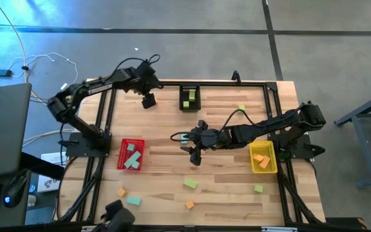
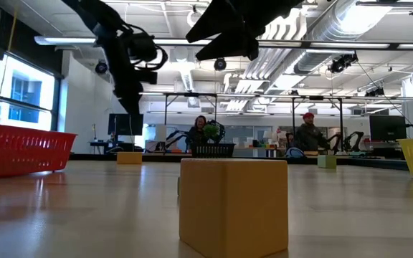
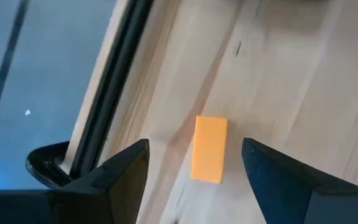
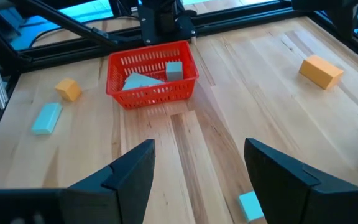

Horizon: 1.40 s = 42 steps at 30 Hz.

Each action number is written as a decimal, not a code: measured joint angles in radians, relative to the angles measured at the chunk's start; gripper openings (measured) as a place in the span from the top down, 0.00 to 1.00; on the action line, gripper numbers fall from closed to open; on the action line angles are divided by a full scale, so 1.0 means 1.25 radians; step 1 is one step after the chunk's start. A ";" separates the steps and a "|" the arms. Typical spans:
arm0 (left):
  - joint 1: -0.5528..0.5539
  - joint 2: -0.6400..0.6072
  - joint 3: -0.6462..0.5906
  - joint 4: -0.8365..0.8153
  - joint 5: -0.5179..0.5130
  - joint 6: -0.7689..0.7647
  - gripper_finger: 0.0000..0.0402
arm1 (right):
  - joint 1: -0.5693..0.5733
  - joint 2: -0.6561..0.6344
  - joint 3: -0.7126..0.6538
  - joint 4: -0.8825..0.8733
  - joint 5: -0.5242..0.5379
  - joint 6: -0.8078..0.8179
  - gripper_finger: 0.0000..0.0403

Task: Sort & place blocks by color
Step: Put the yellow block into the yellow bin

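Observation:
My left gripper (image 1: 148, 100) (image 3: 196, 148) is open at the table's far left part, well above an orange bar (image 3: 209, 148) that lies flat on the wood. Its fingers stand high over the bar without touching it. My right gripper (image 1: 195, 154) (image 4: 199, 147) is open and empty, hovering over the table's middle, with a small teal block (image 4: 250, 205) lying just beneath it. The red bin (image 1: 131, 153) holds teal blocks, the black bin (image 1: 189, 96) green ones, and the yellow bin (image 1: 263, 156) orange ones.
Loose blocks lie on the wood: a green one (image 1: 241, 107) at the far right, green ones (image 1: 190, 183) (image 1: 257, 189) and an orange one (image 1: 189, 204) near the front, and an orange cube (image 1: 122, 191) and a teal bar (image 1: 133, 200) at the front left. People sit in the room beyond the table.

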State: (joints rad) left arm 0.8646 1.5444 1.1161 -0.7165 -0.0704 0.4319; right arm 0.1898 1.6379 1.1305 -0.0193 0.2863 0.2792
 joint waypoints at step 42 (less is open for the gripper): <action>0.020 0.275 0.062 -0.083 -0.001 0.034 0.51 | 0.001 0.000 0.000 -0.001 0.000 0.015 0.42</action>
State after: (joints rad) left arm 0.8898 1.8885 1.1942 -0.8204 -0.0719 0.4744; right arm 0.1905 1.6379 1.1301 -0.0204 0.2863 0.2978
